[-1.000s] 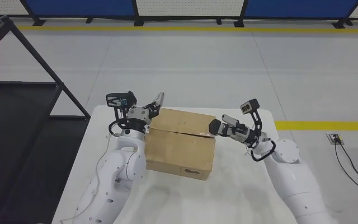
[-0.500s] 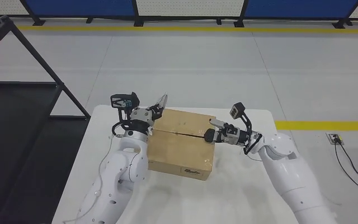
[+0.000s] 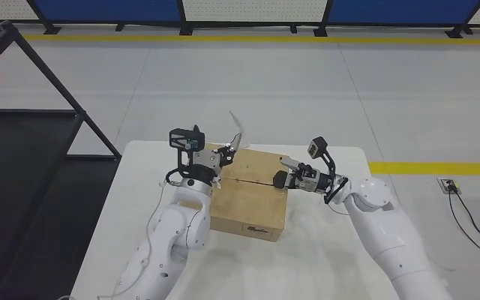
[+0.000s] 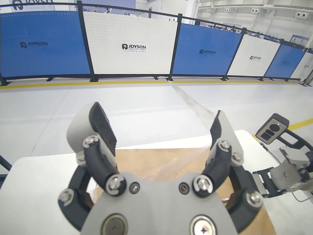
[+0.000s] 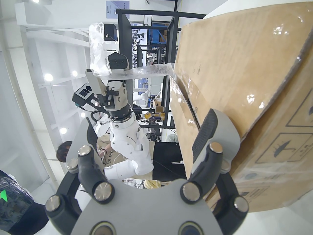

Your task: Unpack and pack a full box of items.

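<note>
Box: your cardboard box (image 3: pixel 247 199) sits on the white bench (image 3: pixel 322 255) with its top flaps down.
Left end effector: you'll find the left end effector (image 4: pixel 158 118) released, fingers spread wide above the box's far left top edge.
Tape: a strip of clear tape (image 5: pixel 151 70) runs from the box's top seam to one left finger and clings there.
Right end effector: your right end effector (image 5: pixel 149 123) is released too, at the seam's right end, with one finger right at the cardboard edge.
</note>
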Tool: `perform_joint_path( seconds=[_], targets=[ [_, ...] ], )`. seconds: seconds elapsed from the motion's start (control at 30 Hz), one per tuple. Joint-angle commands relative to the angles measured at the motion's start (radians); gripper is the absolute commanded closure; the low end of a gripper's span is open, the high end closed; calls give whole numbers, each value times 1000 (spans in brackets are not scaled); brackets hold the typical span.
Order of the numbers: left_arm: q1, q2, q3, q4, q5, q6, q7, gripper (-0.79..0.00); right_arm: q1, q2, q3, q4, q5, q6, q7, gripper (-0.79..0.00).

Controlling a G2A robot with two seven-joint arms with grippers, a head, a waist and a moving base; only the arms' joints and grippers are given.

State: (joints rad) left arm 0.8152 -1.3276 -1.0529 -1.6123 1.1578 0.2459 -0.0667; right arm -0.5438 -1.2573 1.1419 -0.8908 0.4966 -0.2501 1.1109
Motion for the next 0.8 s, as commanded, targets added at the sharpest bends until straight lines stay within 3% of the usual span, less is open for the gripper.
perform_joint_path(
  seconds=[0.0,0.2,0.37,0.53,0.77],
  targets=[
    [-3,-4,6,5,7,-2,-1,-785,1,-1,-2,4,1,-4,1,-785],
    [-4,-13,7,18,24,-4,-2,-785,6,-3,-7,14,-1,-12,4,-785],
    [11,-13,-40,1,6,-5,1,-785,12,-4,-12,22,0,-23,15,-785],
    [86,1,-162,-94,-35,-36,21,-785,18,-5,-18,24,-14,-46,26,-785],
    [246,27,-419,-229,-139,-79,23,-785,26,-4,-22,25,-32,-65,31,-785]
  ],
)
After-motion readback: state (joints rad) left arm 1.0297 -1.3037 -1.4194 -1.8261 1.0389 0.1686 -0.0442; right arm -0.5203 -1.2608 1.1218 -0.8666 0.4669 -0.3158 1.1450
